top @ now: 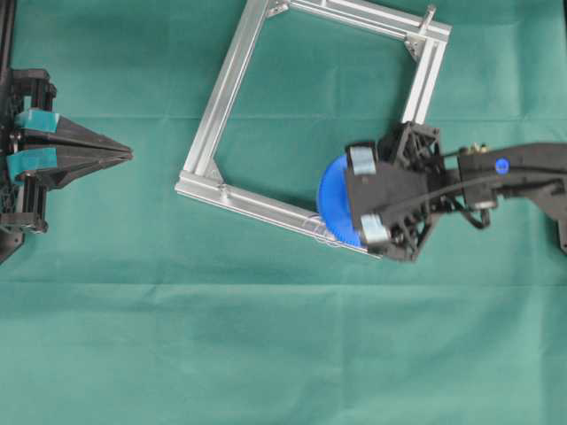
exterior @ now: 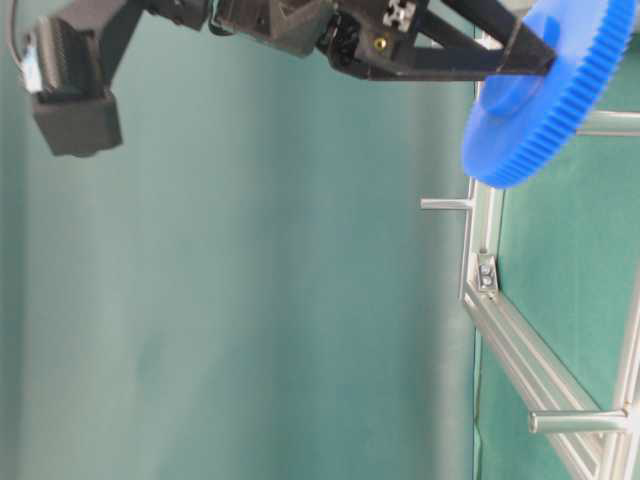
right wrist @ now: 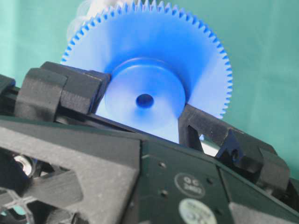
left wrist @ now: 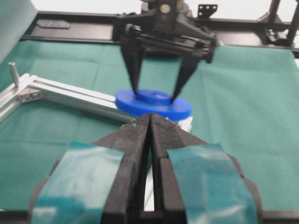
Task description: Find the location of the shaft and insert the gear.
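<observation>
Above the near rail of the aluminium frame, the right claw gripped the gear by its hub, bore exposed for seating on the shaft, while the left claw sat closed.

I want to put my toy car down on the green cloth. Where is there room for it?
The wide green cloth below the silver frame is bare. So is the cloth inside the frame. The strip between the left gripper and the frame is free too. It is crowded at the frame's lower right corner, where the right gripper holds the blue gear.
</observation>
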Controlling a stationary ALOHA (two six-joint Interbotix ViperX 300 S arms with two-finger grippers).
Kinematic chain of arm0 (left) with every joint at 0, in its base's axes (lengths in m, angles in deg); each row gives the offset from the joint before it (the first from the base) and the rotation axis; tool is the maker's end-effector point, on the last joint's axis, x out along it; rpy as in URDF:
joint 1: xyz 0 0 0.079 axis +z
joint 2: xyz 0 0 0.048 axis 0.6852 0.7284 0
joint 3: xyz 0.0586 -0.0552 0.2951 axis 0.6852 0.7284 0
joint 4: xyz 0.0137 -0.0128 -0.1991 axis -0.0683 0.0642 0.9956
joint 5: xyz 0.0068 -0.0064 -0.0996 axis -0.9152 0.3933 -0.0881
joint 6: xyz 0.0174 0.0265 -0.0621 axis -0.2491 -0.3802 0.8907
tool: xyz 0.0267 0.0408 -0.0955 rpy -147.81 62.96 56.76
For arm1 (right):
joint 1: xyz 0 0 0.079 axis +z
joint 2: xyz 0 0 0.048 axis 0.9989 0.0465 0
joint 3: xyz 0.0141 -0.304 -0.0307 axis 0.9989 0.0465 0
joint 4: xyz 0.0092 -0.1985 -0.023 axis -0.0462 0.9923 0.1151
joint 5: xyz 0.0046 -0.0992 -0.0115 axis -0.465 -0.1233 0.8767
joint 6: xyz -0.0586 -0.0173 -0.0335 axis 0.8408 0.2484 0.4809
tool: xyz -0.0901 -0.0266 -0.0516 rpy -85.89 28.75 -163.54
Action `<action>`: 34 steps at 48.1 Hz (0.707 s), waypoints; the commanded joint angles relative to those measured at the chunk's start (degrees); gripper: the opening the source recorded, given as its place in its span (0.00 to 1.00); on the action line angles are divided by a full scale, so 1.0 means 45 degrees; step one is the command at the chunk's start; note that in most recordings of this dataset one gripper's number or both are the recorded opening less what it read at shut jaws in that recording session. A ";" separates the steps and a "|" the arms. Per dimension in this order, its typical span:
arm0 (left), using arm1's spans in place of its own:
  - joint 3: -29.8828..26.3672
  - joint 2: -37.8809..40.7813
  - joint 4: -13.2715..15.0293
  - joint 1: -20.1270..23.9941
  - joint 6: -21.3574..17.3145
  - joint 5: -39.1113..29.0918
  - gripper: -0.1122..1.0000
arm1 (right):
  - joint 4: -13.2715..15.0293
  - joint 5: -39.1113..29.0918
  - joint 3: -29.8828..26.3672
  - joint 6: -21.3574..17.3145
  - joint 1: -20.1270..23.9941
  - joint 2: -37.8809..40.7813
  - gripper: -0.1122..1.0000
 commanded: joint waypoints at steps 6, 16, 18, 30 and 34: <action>-0.0176 0.0039 0.0020 0.0020 -0.0039 0.0078 0.12 | 0.0000 0.0449 -0.0488 -0.0117 0.0645 -0.0039 0.72; -0.0176 0.0078 0.0020 0.0020 -0.0020 0.0078 0.12 | 0.0098 0.0508 -0.1016 0.0059 0.0664 0.0332 0.72; -0.0176 0.0098 0.0020 0.0039 -0.0020 0.0078 0.12 | 0.0215 0.0488 -0.1113 0.0078 0.0645 0.0430 0.72; -0.0156 0.0098 0.0020 0.0020 -0.0020 0.0078 0.12 | 0.1250 0.0469 -0.1191 0.0000 0.0137 0.0488 0.72; -0.0137 0.0098 0.0020 0.0020 -0.0020 0.0078 0.12 | 0.1309 0.0488 -0.1211 0.0020 -0.0098 0.0469 0.72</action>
